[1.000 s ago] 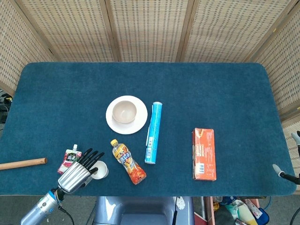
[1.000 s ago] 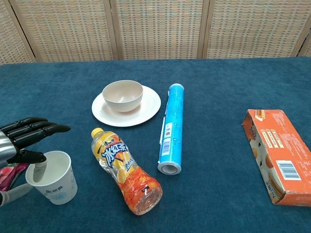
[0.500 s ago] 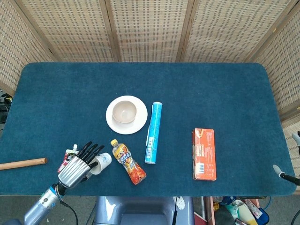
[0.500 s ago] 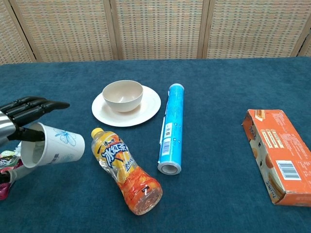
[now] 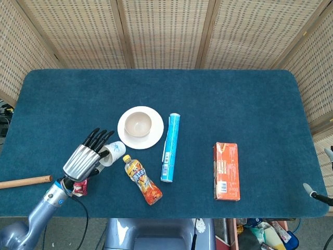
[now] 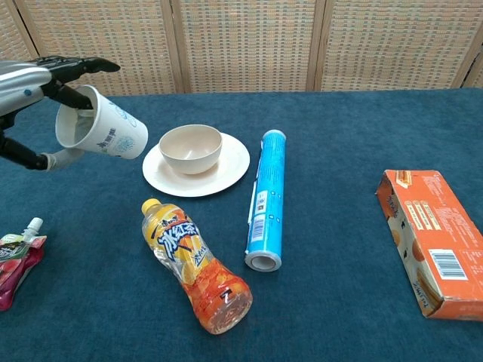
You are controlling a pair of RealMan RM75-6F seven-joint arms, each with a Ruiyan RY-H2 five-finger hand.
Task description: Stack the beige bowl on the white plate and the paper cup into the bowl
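Note:
The beige bowl sits upright on the white plate near the table's middle. My left hand holds the white paper cup in the air, tilted with its mouth toward the hand, left of the plate. The index finger reaches inside the cup's rim while the other fingers extend over it. The right hand is at the right edge of the head view.
An orange drink bottle lies in front of the plate. A blue tube lies right of it, an orange box further right. A red pouch and a wooden stick lie at the front left.
My left hand has lifted the paper cup off the table, tipped it sideways, and carried it up and toward the plate. The red pouch is now uncovered.

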